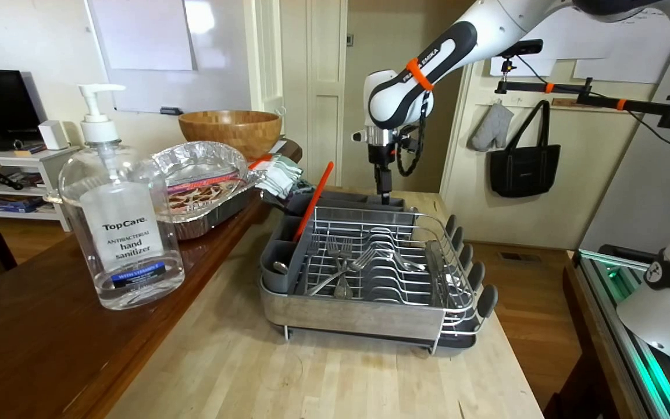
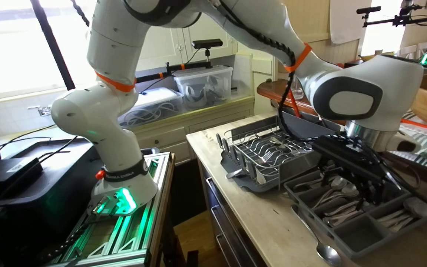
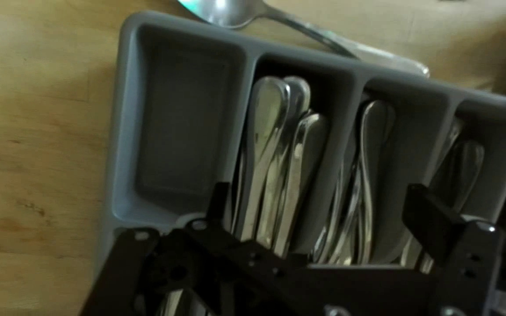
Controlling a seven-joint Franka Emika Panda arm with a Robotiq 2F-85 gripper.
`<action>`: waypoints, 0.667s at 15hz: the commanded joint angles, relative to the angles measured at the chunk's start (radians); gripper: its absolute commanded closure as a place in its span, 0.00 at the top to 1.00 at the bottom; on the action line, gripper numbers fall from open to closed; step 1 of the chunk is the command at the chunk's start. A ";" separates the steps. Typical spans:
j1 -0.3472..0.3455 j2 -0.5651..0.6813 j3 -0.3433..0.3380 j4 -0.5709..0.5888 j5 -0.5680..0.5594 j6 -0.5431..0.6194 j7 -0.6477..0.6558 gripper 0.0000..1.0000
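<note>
Hovering over gray cutlery tray (image 3: 182, 118) with gripper (image 3: 316, 191) spread wide. Silverware handles (image 3: 294, 175) below gap between fingertips (image 3: 218, 204), lying in two neighboring compartments; more silverware (image 3: 471, 158) in others. Loose spoon (image 2: 328, 254) just beside tray, toward drawer-side edge of bench (image 2: 269, 218). In an exterior view, dish rack (image 2: 298, 167) just beside tray, toward bench's far end; forks (image 1: 341, 272) lying inside. Hand sanitizer bottle (image 1: 125, 238) on dark wood table (image 1: 27, 349) along bench's opposite long edge.

Overexposed window (image 2: 6, 52), dim wrist view, soft focus
</note>
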 commanded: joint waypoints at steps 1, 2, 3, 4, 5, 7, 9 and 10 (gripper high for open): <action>-0.022 -0.216 0.008 -0.233 -0.034 0.040 -0.139 1.00; -0.020 -0.258 0.009 -0.258 -0.037 0.022 -0.188 1.00; -0.021 -0.292 0.012 -0.275 -0.032 -0.012 -0.251 1.00; -0.018 -0.318 0.011 -0.288 -0.025 -0.034 -0.307 1.00; -0.013 -0.345 0.011 -0.307 -0.009 -0.056 -0.364 1.00; 0.005 -0.385 0.014 -0.333 0.012 -0.091 -0.458 1.00; 0.030 -0.419 0.022 -0.362 0.027 -0.121 -0.540 1.00; 0.046 -0.430 0.022 -0.375 0.011 -0.137 -0.569 1.00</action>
